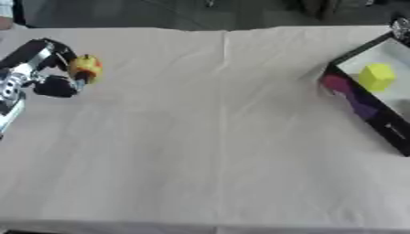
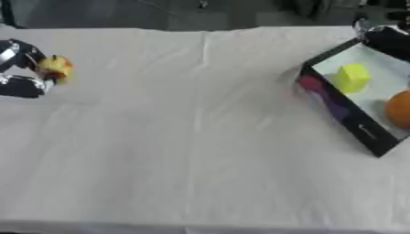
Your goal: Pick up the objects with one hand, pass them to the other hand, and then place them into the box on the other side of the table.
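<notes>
In the left eye view, the left hand [image 1: 50, 68] is at the far left of the counter [image 1: 200, 137], its fingers [image 1: 57, 86] curled round a small yellow and red fruit-like object [image 1: 86, 68]. The object sits at the hand's right side, toward the middle of the counter, and looks roundish with no clear long axis. It is lifted off the cloth. The black box [image 1: 364, 109] lies at the far right edge, askew, well apart from the hand, with a yellow block [image 1: 376, 76] inside on its pale floor. Between hand and box the cream cloth shows only creases, so nothing appears to stand in the way of a move across.

In the right eye view, the same left hand shows partly cut off at the left edge, again grasping the fruit-like object. The box shows more of its interior here: the yellow block and, nearer the right edge, an orange round fruit [image 2: 398, 109]. The right hand cannot be made out in either view, only a dark shape at the upper right corner. Since the box lies on the right side, the handover should probably happen near the middle, with the object passed rightward.
</notes>
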`<state>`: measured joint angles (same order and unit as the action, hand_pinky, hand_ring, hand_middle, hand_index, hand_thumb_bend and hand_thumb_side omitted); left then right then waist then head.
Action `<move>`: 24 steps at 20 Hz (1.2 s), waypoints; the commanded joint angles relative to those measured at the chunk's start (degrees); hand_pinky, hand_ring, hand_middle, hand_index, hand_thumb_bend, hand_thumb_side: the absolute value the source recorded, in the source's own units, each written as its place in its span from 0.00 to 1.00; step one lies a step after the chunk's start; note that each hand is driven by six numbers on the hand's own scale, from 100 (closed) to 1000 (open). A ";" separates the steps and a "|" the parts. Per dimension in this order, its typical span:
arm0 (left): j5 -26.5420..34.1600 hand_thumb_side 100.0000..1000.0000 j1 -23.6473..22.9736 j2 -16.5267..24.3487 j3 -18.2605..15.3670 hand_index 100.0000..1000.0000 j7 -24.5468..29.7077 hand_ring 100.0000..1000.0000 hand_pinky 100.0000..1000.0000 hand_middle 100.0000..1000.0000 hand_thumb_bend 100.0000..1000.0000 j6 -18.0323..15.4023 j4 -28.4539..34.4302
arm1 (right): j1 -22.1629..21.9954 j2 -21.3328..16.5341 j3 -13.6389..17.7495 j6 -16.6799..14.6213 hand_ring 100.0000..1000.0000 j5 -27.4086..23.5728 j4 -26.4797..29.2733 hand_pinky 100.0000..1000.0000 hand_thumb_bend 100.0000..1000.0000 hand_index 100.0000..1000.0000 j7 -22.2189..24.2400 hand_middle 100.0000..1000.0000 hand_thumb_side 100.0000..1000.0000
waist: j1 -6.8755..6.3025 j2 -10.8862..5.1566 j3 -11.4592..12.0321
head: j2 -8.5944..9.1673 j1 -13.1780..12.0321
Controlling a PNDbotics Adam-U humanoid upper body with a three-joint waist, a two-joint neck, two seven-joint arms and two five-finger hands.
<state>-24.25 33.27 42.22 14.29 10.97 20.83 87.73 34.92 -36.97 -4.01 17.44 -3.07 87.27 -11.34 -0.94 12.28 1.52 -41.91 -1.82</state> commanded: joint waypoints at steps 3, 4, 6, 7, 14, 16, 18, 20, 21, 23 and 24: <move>-0.20 0.00 0.02 0.02 -0.94 0.47 -7.27 0.56 0.75 0.52 0.00 -1.28 5.33 | 2.31 -1.33 -0.49 -0.35 0.86 -0.59 3.66 0.96 0.15 0.84 0.68 0.82 0.20 | 0.29 -1.13 0.05 | 0.66 0.31; -0.38 0.00 -0.05 -0.54 -0.75 0.47 -8.61 0.56 0.75 0.52 0.00 -1.56 5.54 | 2.61 -1.22 -0.72 -0.36 0.86 -0.65 4.36 0.96 0.15 0.84 1.01 0.82 0.20 | 0.32 -1.13 0.03 | 0.74 0.30; -0.61 0.00 0.13 -2.13 -0.27 0.46 -11.13 0.55 0.76 0.51 0.00 -2.50 5.88 | 3.81 -0.86 -1.71 -0.57 0.86 -0.76 6.49 0.96 0.15 0.84 2.36 0.82 0.19 | 0.42 -1.17 0.01 | 0.78 0.41; -0.60 0.00 0.30 -2.97 -0.01 0.46 -12.37 0.55 0.76 0.51 0.00 -3.11 5.93 | 4.49 -0.67 -2.28 -0.61 0.86 -0.83 7.67 0.96 0.15 0.85 3.28 0.82 0.19 | 0.45 -1.21 0.01 | 0.71 0.45; 0.14 0.00 1.61 -8.71 1.16 0.46 -17.72 0.55 0.78 0.50 0.00 -6.63 4.12 | 8.64 1.40 -6.18 0.28 0.87 -0.48 14.25 0.96 0.16 0.86 10.94 0.84 0.18 | 0.75 -1.37 -0.06 | 1.15 0.72; -0.57 0.00 1.80 -10.41 1.09 0.46 -18.86 0.55 0.78 0.50 0.00 -7.69 3.68 | 9.54 2.05 -7.28 0.65 0.87 -0.38 15.90 0.96 0.17 0.86 13.13 0.84 0.18 | 0.89 -1.39 -0.10 | 1.39 0.81; -1.22 0.00 1.99 -11.83 1.12 0.46 -19.79 0.54 0.78 0.50 0.00 -8.55 3.33 | 10.59 2.73 -8.44 0.93 0.88 0.15 17.05 0.95 0.18 0.86 14.97 0.85 0.17 | 1.01 -1.43 -0.12 | 1.45 0.89; -2.05 0.00 2.21 -12.93 1.20 0.46 -20.60 0.54 0.78 0.50 0.00 -9.29 3.15 | 11.50 3.42 -9.53 1.25 0.88 0.84 17.45 0.95 0.18 0.86 16.66 0.85 0.18 | 1.07 -1.49 -0.10 | 1.46 1.00; -2.42 0.00 2.36 -13.49 1.23 0.46 -20.98 0.54 0.78 0.50 0.00 -9.65 3.16 | 11.95 3.76 -10.07 1.33 0.88 1.18 17.54 0.95 0.18 0.86 17.43 0.85 0.18 | 1.09 -1.52 -0.08 | 1.43 1.06; -3.07 0.00 2.55 -14.69 1.31 0.46 -21.80 0.54 0.78 0.50 0.00 -10.37 3.23 | 12.90 4.67 -11.28 1.43 0.88 1.89 17.64 0.95 0.19 0.86 19.06 0.85 0.18 | 1.14 -1.55 -0.08 | 1.33 1.09; -3.31 0.00 2.58 -15.27 1.34 0.46 -22.23 0.54 0.78 0.50 0.00 -10.68 3.23 | 13.33 5.20 -11.82 1.46 0.88 2.22 17.66 0.95 0.19 0.86 19.85 0.85 0.18 | 1.17 -1.55 -0.11 | 1.32 1.12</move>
<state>-27.02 34.67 26.85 15.79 -10.52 10.58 90.26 47.00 -31.56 -15.62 18.89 -1.49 103.89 7.52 0.27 12.05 1.45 -41.08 -0.81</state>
